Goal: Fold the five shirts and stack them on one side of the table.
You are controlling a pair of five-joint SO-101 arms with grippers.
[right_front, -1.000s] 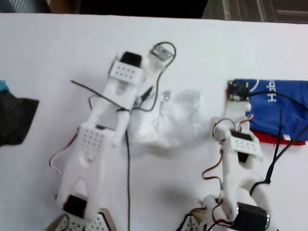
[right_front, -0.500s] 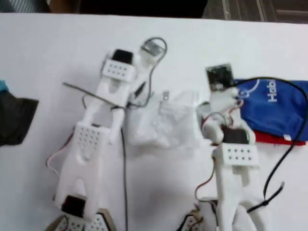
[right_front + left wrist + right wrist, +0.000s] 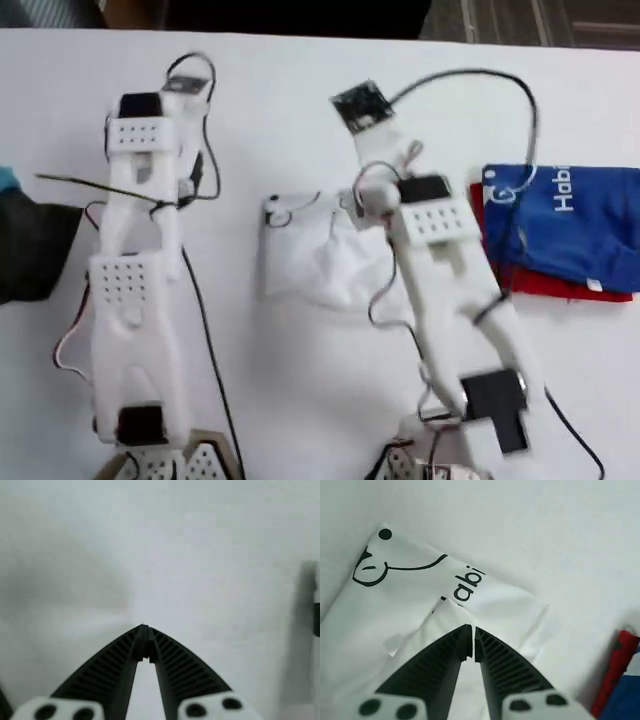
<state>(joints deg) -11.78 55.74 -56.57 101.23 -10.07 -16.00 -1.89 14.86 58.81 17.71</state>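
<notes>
A white shirt point(image 3: 315, 255) with black print lies crumpled at mid table. My right gripper point(image 3: 368, 198) stands over its far right part. In the right wrist view this gripper point(image 3: 472, 630) is shut, and a raised ridge of the white shirt point(image 3: 410, 595) runs up into its tips. A folded blue shirt point(image 3: 570, 220) rests on a red shirt point(image 3: 560, 288) at the right side. My left arm point(image 3: 135, 250) stretches along the left side. The left gripper point(image 3: 144, 630) is shut with nothing in it over bare table.
A dark shirt point(image 3: 30, 245) with a teal bit point(image 3: 8, 180) beside it lies at the table's left edge. Black cables point(image 3: 205, 330) trail from both arms. In the right wrist view the red shirt point(image 3: 616, 672) and blue shirt point(image 3: 631, 700) sit close to the white one.
My left arm swung left, off the white shirt to bare table. My right arm swung left from the blue shirt onto the white shirt, which lies about where it was.
</notes>
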